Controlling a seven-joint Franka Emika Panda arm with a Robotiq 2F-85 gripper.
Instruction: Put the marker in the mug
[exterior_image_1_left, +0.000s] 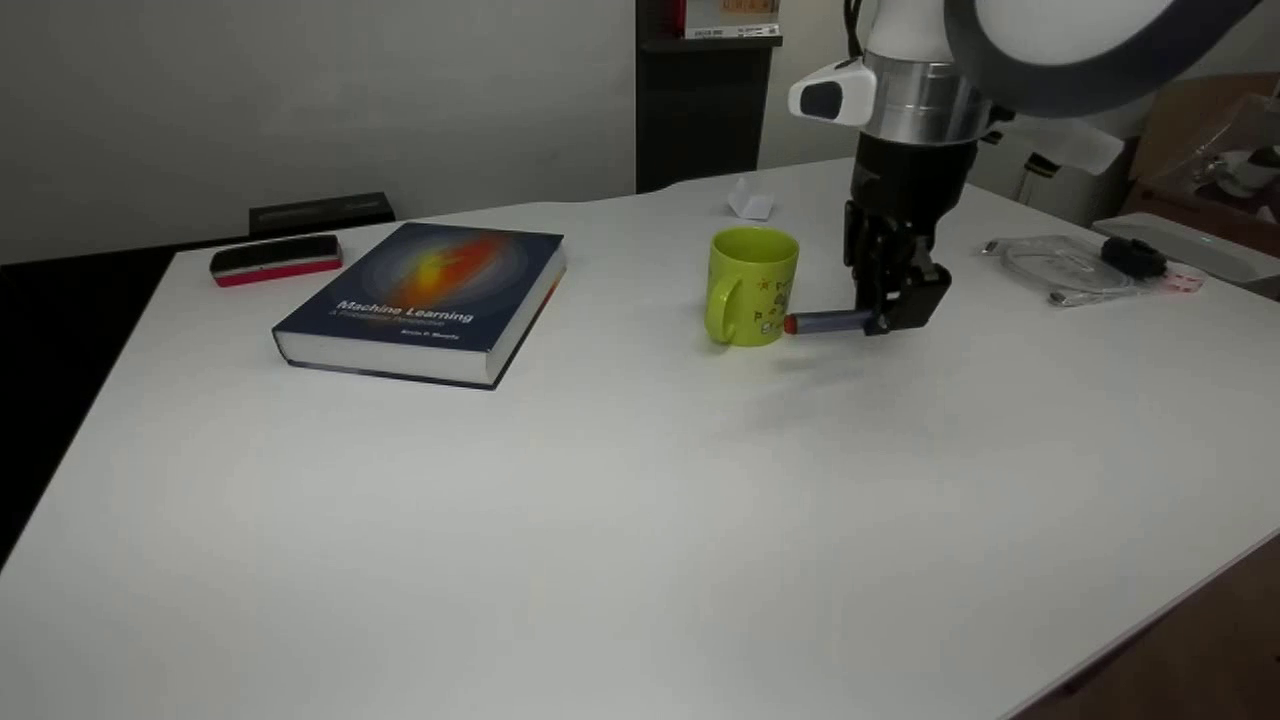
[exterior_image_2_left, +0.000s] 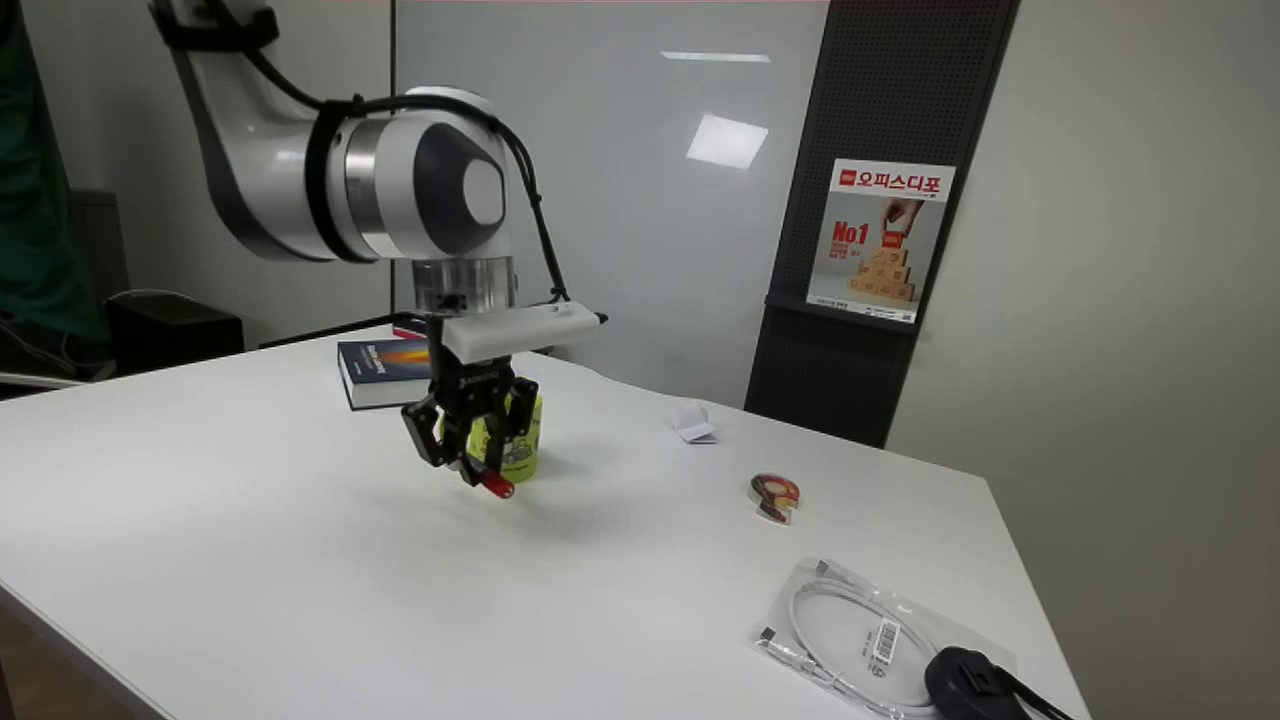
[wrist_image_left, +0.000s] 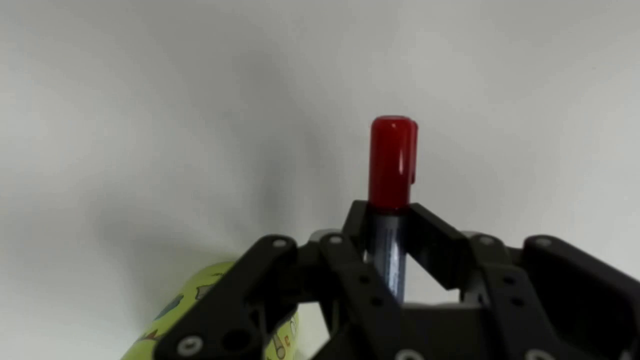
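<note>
The marker has a red cap and a dark grey-blue barrel. My gripper is shut on the barrel just below the red cap. The marker is held roughly level, a little above the table. The yellow-green mug stands upright, with its handle toward the camera in that exterior view. The marker's red end is beside the mug's lower wall, outside it. In an exterior view the gripper partly hides the mug. The wrist view shows the mug at lower left, partly covered by the fingers.
A thick dark-blue book lies on the white table. A flat red-and-black object lies beyond it. A folded white paper, a small brown-red piece and a bagged cable with a black block lie elsewhere.
</note>
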